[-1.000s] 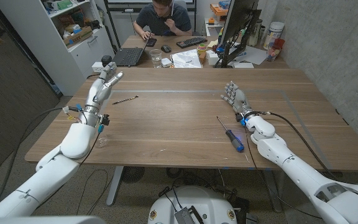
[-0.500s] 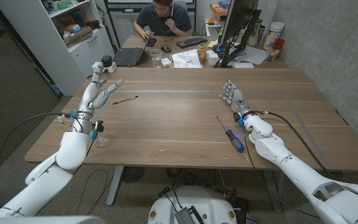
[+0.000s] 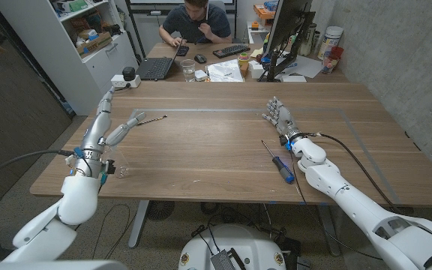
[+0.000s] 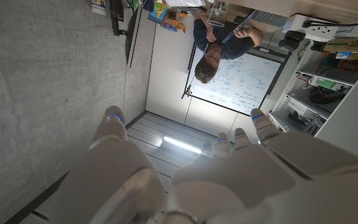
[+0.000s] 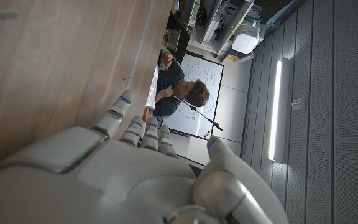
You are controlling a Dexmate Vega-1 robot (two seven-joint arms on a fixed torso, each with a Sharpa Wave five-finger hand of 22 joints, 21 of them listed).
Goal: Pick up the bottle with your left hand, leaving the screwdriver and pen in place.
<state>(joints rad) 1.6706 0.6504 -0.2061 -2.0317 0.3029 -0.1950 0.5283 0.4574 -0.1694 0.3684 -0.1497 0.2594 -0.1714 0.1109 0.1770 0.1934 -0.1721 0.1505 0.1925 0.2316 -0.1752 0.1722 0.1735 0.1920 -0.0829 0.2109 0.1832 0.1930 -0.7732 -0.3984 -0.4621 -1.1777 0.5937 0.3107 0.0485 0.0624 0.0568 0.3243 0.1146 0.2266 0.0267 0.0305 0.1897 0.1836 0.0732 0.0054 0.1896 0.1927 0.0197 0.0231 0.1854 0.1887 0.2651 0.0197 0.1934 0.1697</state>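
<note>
While left hand (image 3: 105, 126) hangs spread, empty | bottle (image 3: 123, 171) near its wrist, contents unclear | right hand (image 3: 280, 115) empty, unclenched

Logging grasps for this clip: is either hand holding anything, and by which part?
Nothing is held. The left hand is raised with fingers spread, empty; the right hand hovers by the screwdriver, apart from it.

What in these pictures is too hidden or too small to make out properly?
- Bottle: head view, a small, clear, faint shape beside the left hand's wrist; its form is unclear.
- Pen: head view, too thin for detail.
- Screwdriver: head view, tip too fine to read.
- Right hand: head view, palm side faces away.
</note>
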